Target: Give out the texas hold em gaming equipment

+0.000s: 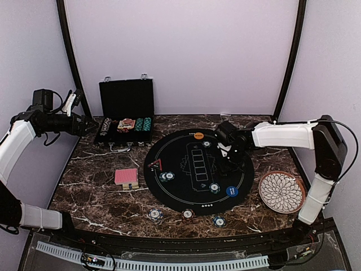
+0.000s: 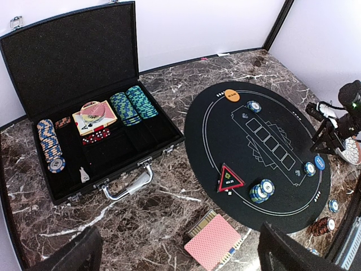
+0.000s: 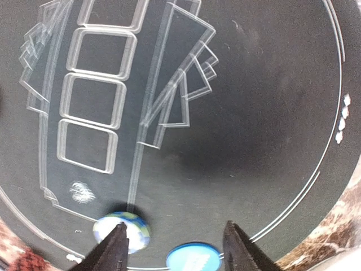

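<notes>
Right jaws apart, empty — seemingly hovering near the blue marker disc (image 3: pixel 193 257)

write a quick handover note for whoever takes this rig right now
Left gripper: open, empty, beside the open case.
Right gripper: open, empty, over the mat near the blue disc.
Done: orange disc, blue disc, red triangle and three chip sets on the mat; three more sets on the table, near side.
Left: card deck undealt, left of the mat; spare chips sit in the case.
</notes>
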